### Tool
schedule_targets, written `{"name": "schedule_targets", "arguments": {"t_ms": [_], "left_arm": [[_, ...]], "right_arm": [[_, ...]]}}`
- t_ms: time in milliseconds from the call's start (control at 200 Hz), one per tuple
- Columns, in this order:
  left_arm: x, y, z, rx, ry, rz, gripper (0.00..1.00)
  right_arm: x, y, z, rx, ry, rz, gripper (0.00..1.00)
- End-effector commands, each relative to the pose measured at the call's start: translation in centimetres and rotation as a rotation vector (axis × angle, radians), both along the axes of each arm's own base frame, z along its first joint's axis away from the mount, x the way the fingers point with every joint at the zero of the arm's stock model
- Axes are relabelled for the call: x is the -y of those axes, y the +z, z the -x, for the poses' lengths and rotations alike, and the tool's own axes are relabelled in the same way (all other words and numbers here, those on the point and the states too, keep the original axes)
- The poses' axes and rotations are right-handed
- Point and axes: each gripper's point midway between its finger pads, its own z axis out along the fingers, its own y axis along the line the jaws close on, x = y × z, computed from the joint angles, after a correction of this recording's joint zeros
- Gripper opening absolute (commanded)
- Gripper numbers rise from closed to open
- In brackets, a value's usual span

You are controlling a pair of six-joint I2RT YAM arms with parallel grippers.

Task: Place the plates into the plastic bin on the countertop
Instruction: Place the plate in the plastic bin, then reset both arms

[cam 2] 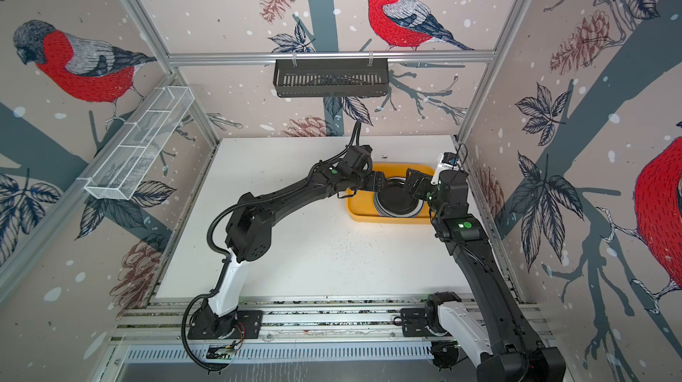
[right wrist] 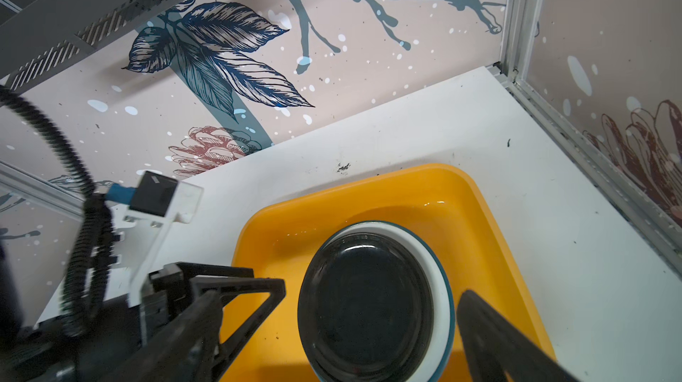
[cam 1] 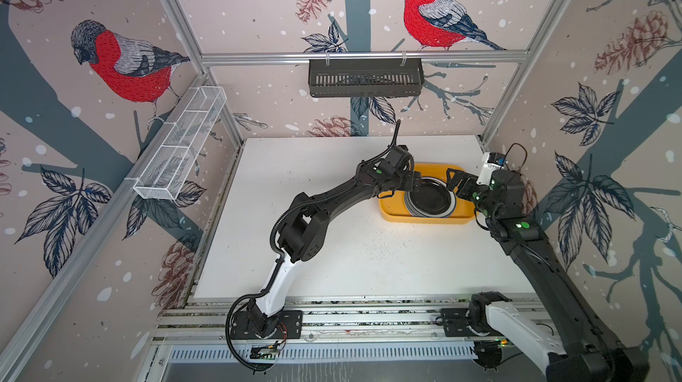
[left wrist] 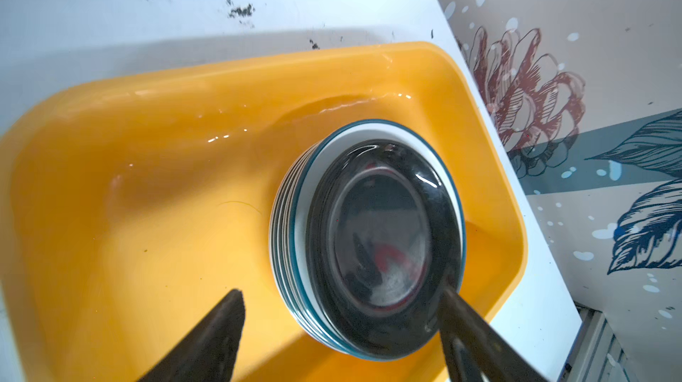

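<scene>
Yellow shallow plastic bin (cam 1: 391, 212), far right on white speckled countertop (cam 1: 332, 221), holds stacked round plates (cam 1: 430, 197), black one topmost; left gripper (cam 1: 416, 184) and right gripper (cam 1: 451, 184) flank them, jaws spread.

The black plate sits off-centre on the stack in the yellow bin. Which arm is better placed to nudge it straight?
Left, probably: the left gripper is open, one finger at the rim of the black plate, on the side it is offset toward. The right gripper, also open, appears clear of it.
</scene>
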Motion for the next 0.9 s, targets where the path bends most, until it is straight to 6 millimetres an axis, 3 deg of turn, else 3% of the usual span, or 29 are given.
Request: {"name": "schedule_targets", "arguments": {"t_ms": [0,215,425,635,715,896], "left_arm": [[-1.0,3.5,-1.3,0.136,0.047,0.055,0.84],[-5.7,7.2,-0.5,0.292,0.112,0.11,0.86],[-12.0,11.2,0.7,0.477,0.201,0.176,0.93],[-18.4,12.0,1.7,0.564,0.299,0.139,0.96],[-21.0,11.5,2.3,0.591,0.336,0.126,0.96],[-28.1,11.2,3.0,0.651,0.484,0.088,0.96]], "right_arm": [[0.3,0.1,0.0,0.015,-0.022,0.018,1.0],[-1.4,0.2,0.0,0.027,-0.009,0.041,1.0],[-3.5,0.7,0.3,0.068,-0.019,0.092,1.0],[-5.7,0.0,1.0,0.104,-0.045,0.169,1.0],[-6.3,-0.5,1.3,0.121,-0.051,0.181,1.0],[-6.3,-1.5,1.7,0.147,-0.101,0.185,1.0]]}}
